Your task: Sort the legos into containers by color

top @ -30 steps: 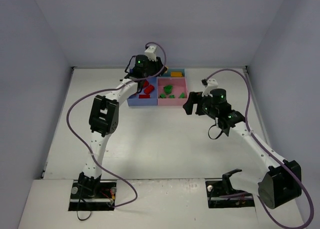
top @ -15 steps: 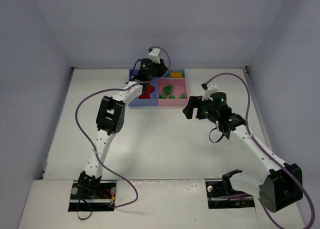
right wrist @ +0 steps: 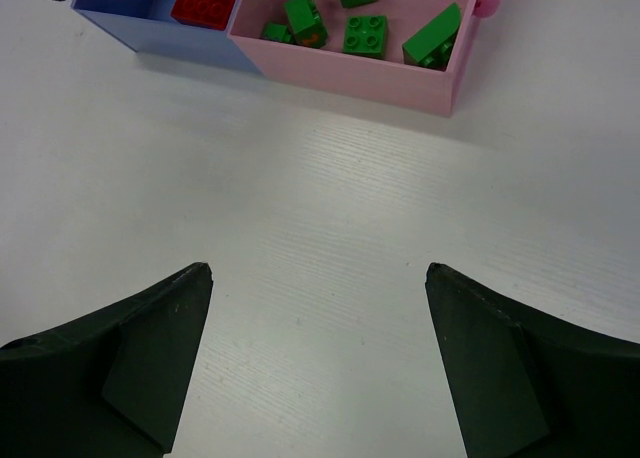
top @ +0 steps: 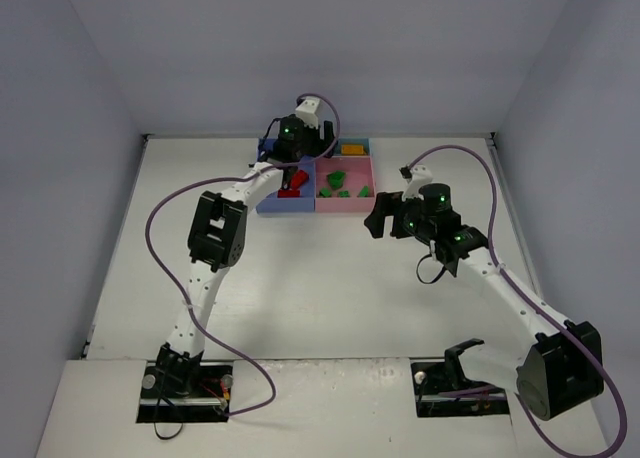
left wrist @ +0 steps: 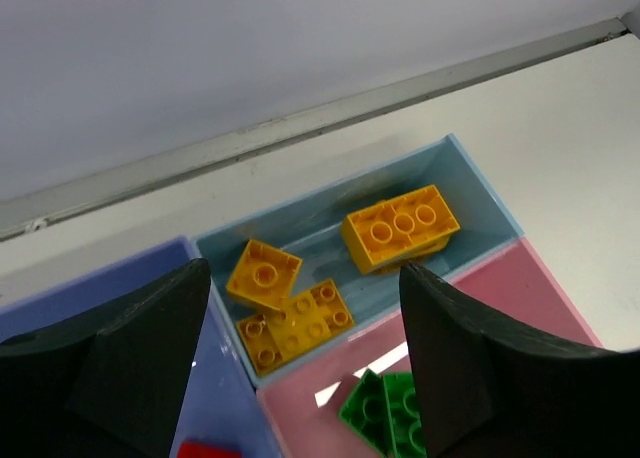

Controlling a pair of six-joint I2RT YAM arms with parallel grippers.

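Note:
My left gripper [left wrist: 305,268] hangs open over the back of the containers, nothing between its fingers. Below it the narrow teal tray [left wrist: 480,193] holds three yellow legos: a long one [left wrist: 400,226], a small square one [left wrist: 263,274] and a flat one [left wrist: 295,325]. The pink tray [right wrist: 340,78] holds several green legos [right wrist: 365,33]. In the blue tray [right wrist: 150,28] lie red legos [right wrist: 203,8]. My right gripper [right wrist: 318,268] is open above bare table in front of the pink tray, holding nothing.
In the top view the joined trays [top: 345,204] stand at the back middle of the white table, close to the back wall. The left arm [top: 215,228] reaches over the blue tray. The right gripper [top: 378,216] hovers just right of the trays' front.
The left gripper moved only a little, still over the trays, and its jaws have opened. The right gripper barely moved and stayed open.

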